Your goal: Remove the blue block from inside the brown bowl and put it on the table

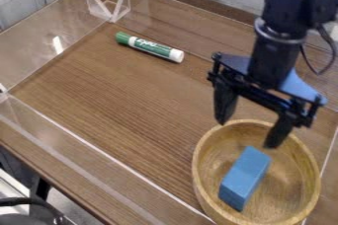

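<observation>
**A:** Where do we stand on the task?

**B:** We have nothing done yet, as far as we can judge. The blue block (pixel 246 177) lies flat inside the brown bowl (pixel 209 156), near its middle, and nothing is touching it. The bowl sits at the near right corner of the table (pixel 119 101). Everything is left for us: reach in, grasp, lift out, set down on the wood.

**A:** And our gripper?

**B:** Our gripper (pixel 256 121) hangs over the far rim of the bowl, pointing straight down, its jaws spread wide with nothing between them. One finger tip shows against the bare table just outside the bowl's far edge; the other shows over the bowl's interior, above and beyond the block. We can't tell exactly how high the tips are above the rim.

**A:** So we aren't lined up yet?

**B:** Not quite, we think. The block lies nearer the camera than our fingers, so we'd need to come a bit nearer before descending.

**A:** Anything else about?

**B:** Only the green-and-white marker (pixel 148 46), well apart at the far side.
</observation>
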Available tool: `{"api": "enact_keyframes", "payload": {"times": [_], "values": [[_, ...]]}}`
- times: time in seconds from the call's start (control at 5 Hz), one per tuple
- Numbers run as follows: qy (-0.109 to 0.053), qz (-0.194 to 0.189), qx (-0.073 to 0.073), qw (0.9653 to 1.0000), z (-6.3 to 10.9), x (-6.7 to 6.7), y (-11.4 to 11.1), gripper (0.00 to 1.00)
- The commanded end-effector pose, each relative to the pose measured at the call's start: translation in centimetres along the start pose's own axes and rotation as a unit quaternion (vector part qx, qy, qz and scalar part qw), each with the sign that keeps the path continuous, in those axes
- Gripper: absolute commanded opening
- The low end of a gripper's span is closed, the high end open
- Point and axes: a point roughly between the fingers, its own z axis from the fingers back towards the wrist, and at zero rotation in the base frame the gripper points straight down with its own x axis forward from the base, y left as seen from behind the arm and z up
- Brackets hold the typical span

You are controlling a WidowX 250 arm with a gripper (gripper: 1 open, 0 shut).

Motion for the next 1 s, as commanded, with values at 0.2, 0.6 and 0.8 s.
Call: {"api": "enact_keyframes", "payload": {"times": [0.2,0.6,0.8], "values": [[-0.040,-0.009,-0.003,0.9991,-0.1,-0.4,-1.8,1.00],[-0.046,-0.014,0.000,0.9988,-1.3,-0.5,-2.2,1.00],[-0.048,-0.016,0.002,0.9987,-1.9,-0.3,-2.0,1.00]]}}
